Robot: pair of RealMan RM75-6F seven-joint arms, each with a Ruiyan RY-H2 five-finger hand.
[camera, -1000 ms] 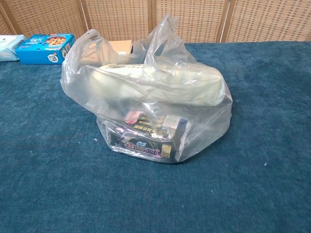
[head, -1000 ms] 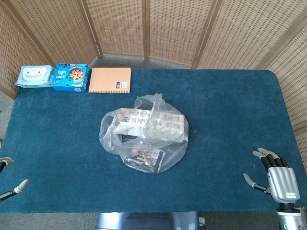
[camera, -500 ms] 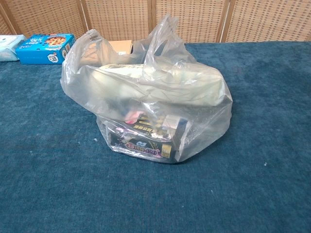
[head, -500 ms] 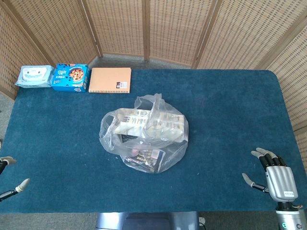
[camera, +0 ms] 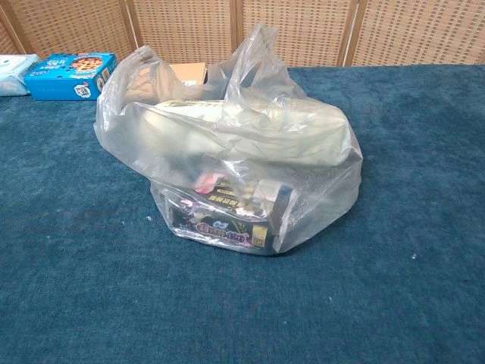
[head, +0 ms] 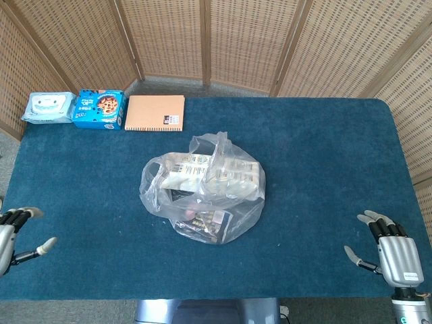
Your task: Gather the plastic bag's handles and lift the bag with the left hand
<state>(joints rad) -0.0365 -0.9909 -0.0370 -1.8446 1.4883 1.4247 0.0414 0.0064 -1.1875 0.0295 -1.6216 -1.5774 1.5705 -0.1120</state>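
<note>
The clear plastic bag [head: 202, 190] sits mid-table on the blue cloth [head: 324, 162], packed with boxes, its two handles [camera: 254, 45] standing loose. The left hand [head: 12, 233] at the near left edge and the right hand [head: 388, 248] at the near right corner both hold nothing, fingers spread, well apart from the bag.

Head overhead, chest low; shared bag [head: 202, 192]
</note>
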